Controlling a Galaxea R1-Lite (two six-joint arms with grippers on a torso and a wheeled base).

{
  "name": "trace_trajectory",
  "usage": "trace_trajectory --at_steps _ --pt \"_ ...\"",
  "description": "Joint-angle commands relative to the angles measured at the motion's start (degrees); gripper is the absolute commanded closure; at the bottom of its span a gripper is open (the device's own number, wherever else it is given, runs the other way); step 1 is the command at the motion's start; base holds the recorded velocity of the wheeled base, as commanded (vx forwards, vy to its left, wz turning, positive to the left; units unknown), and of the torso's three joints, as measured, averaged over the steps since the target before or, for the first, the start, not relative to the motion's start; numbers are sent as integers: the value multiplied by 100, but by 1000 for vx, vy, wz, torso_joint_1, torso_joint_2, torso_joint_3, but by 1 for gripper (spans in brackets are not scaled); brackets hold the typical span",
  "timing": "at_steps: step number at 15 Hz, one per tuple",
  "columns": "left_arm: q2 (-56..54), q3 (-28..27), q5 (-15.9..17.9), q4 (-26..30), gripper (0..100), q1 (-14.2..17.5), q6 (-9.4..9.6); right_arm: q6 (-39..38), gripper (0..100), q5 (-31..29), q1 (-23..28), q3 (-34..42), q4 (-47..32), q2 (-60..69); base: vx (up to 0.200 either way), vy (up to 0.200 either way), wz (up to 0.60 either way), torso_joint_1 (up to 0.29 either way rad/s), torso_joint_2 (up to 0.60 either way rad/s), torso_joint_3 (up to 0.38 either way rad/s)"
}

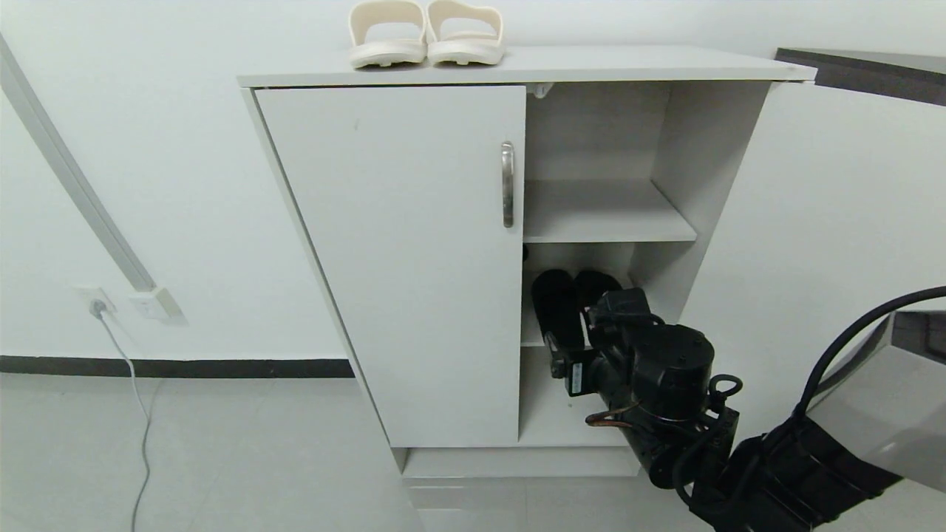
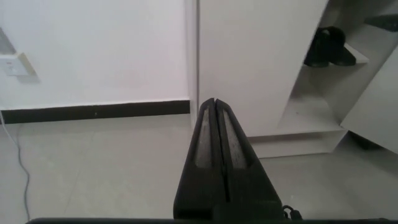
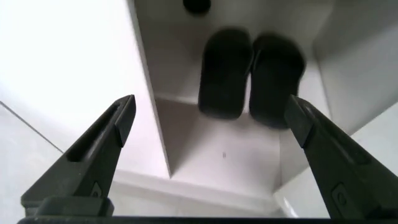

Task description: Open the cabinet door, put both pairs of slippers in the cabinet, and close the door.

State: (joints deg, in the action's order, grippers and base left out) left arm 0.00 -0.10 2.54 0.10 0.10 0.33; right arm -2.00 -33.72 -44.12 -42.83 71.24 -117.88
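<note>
Black slippers (image 1: 558, 307) sit paired on a shelf (image 1: 531, 334); right tool (image 3: 210, 106) gapes empty; left tool (image 2: 215, 106) pinched closed.

The closed left door (image 1: 399, 258) blocks the left half of the cabinet (image 1: 517, 66), at the frame's centre. The right half gapes between that door's edge and the open right door (image 1: 835, 222) at the frame's right. Inside, the upper shelf (image 1: 602, 214) offers room. The black slippers (image 1: 562, 310) occupy the middle shelf (image 1: 532, 334), with the right pincer (image 3: 210, 106), spread wide, just before them. The arm partly screens the bottom compartment (image 1: 547, 406).
</note>
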Motion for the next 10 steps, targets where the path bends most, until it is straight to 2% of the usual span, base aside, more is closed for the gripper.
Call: trace_trajectory --at_steps 1,4,8,10 --pt "0 1 1 -1 100 -1 2 -2 0 32 0 152 21 37 0 200 0 2 -2 2" --pt "0 1 1 -1 100 -1 2 86 0 67 61 222 206 46 0 200 0 -2 2 1" --pt "0 1 1 -1 100 -1 2 569 0 428 193 468 1146 -121 0 0 0 0 0 0" --pt "9 1 1 -1 100 -1 -7 569 0 630 193 547 1234 -138 0 0 0 0 0 0"
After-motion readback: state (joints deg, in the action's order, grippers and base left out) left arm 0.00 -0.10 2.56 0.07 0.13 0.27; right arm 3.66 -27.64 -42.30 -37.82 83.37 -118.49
